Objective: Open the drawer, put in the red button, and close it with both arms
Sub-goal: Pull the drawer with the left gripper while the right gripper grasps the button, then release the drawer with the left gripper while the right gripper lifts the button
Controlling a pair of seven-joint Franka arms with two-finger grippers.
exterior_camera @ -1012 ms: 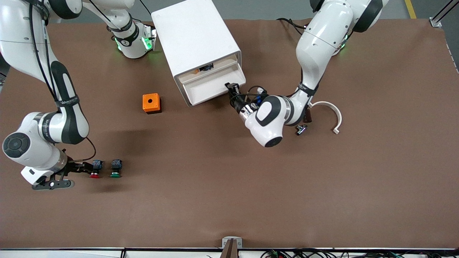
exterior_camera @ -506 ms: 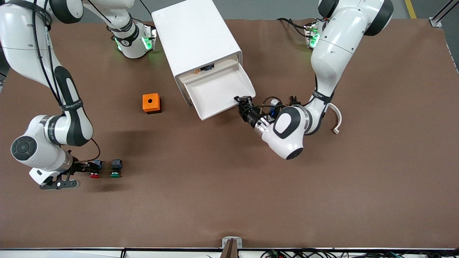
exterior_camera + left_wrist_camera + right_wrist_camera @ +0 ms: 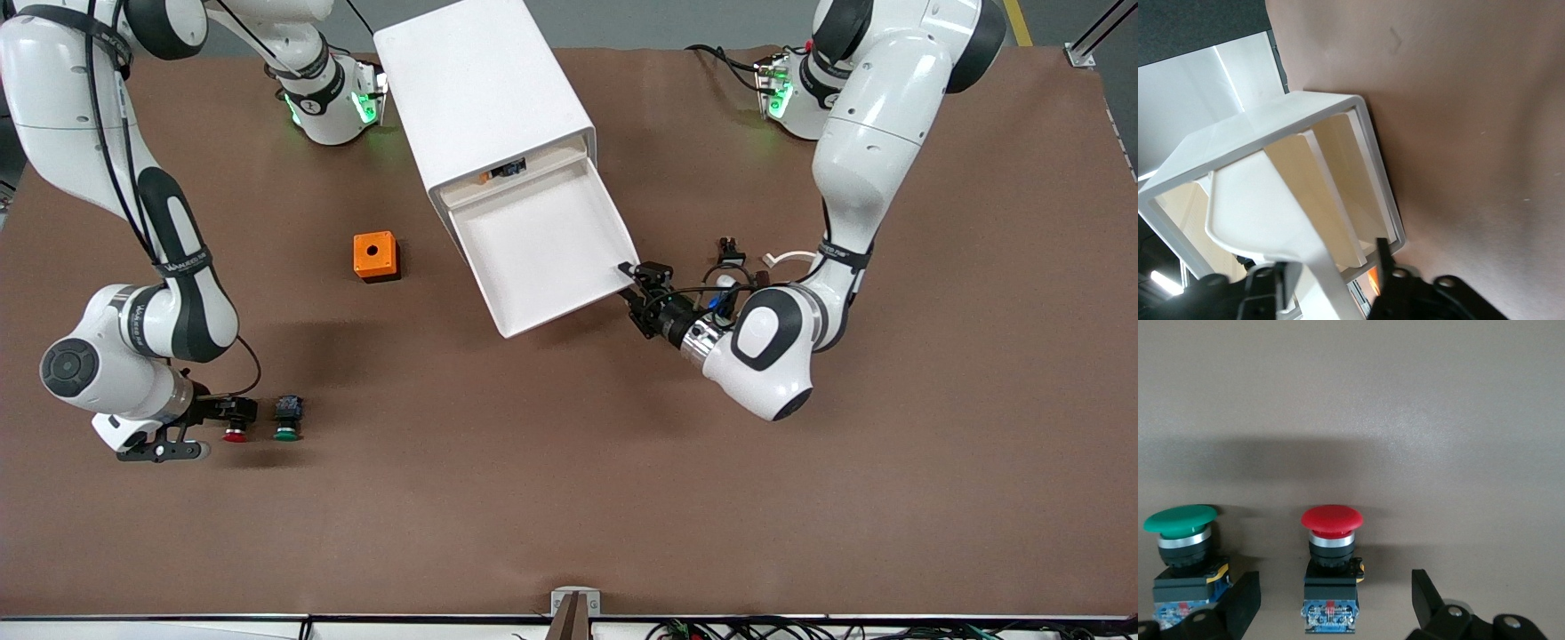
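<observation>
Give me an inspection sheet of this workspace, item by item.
Surface: brown table.
Drawer: pulled out of the white cabinet, nothing seen inside.
Red button: on the table beside the green button.
Clutter: orange box; small parts near the left arm.
Left gripper: opening at the drawer's front corner.
Right gripper: open, fingers either side of the red button.
Cables: along the table's near edge.
Surroundings: grey floor.

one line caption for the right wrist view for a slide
Right gripper open around the red button, green button beside it on the table.
</observation>
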